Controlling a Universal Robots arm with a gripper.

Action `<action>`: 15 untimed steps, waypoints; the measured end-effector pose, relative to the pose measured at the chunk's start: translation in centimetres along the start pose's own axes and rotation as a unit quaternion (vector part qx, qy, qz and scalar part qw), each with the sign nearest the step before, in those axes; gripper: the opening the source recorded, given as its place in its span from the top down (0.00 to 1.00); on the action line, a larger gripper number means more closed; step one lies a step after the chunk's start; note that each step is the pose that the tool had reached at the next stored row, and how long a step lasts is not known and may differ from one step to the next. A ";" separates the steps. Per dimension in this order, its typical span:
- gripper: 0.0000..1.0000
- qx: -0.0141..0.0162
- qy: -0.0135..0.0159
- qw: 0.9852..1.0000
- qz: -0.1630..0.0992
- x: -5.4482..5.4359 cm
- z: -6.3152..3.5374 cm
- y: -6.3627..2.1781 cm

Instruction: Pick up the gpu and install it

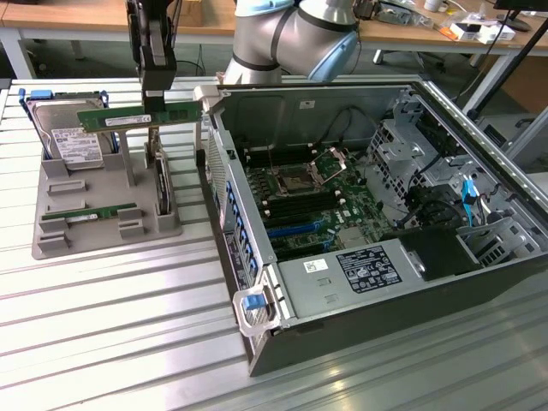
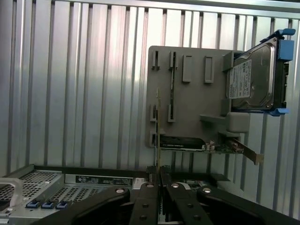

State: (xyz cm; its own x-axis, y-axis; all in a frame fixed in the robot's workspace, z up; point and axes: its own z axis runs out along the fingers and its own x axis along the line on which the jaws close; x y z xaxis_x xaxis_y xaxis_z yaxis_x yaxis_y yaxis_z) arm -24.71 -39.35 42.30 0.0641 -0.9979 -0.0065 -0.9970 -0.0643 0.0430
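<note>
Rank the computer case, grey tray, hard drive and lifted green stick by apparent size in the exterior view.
1. computer case
2. grey tray
3. hard drive and green stick: unsure; the stick looks longer but much narrower, and it hangs lifted, perhaps nearer the camera.

1. Robotics lab or workshop.
2. Robot arm over a ribbed metal tabletop.
3. Open PC case, motherboard exposed; gray parts fixture beside it.
4. Wooden desks with clutter behind.
</note>
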 end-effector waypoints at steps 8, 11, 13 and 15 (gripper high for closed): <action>0.87 0.000 0.000 1.000 0.000 0.1 -0.04 -0.89; 0.87 0.000 0.000 1.000 0.000 0.1 -0.05 -1.22; 0.87 0.000 0.000 1.000 0.000 0.1 -0.06 -1.41; 0.87 0.000 0.000 1.000 0.000 0.1 -0.07 -1.73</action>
State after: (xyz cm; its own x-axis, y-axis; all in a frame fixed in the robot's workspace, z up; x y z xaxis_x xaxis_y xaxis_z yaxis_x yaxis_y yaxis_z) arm -22.97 -39.35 42.30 0.0641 -0.9979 -0.0065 -0.9970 -0.0643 0.0430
